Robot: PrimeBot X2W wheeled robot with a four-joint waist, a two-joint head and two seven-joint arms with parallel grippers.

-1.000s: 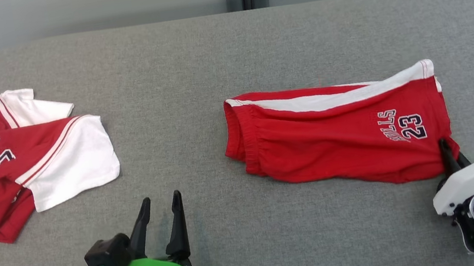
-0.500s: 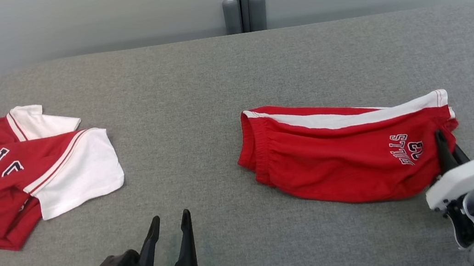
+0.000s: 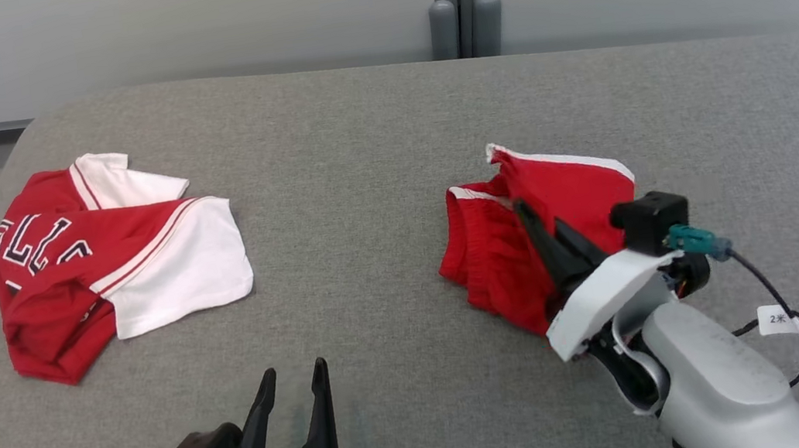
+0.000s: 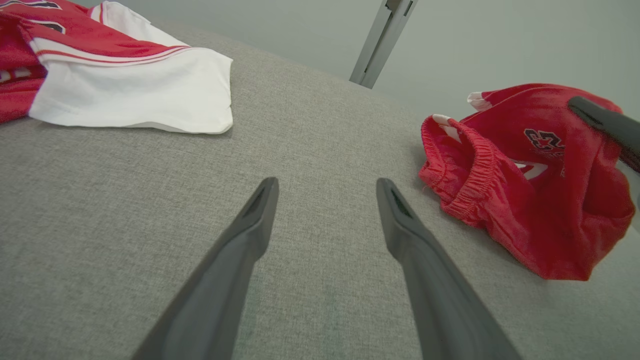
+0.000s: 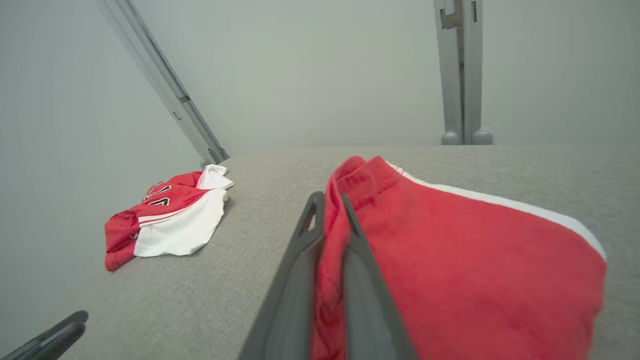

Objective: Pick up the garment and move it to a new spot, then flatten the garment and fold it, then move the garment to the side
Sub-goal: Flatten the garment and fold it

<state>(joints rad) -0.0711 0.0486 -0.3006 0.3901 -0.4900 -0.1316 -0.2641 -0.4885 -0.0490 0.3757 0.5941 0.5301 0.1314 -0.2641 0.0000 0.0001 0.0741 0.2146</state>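
The red garment with white sleeves [image 3: 115, 256] lies folded at the table's far left, its black-and-white lettering showing, with no gripper touching it; it is also seen as a shirt [image 4: 130, 85] [image 5: 170, 225] in both wrist views. Red shorts [image 3: 566, 189] with a white side band and an elastic waist lie bunched right of centre. My right gripper [image 3: 539, 218] is shut on a fold of the shorts [image 5: 475, 260], with red cloth pinched between its fingers [image 5: 300, 250]. My left gripper [image 3: 295, 369] stands open above bare table near the front edge, holding nothing.
The grey fabric-covered table [image 3: 362, 182] runs wide between the two pieces of clothing. A grey wall with a vertical post [image 3: 462, 4] stands behind the far edge. A black cable [image 3: 775, 280] trails from my right wrist.
The camera has shifted. My right gripper has carried the shorts' right end leftward and up over the rest, so the spread shorts are now bunched. The left gripper stays open in place.
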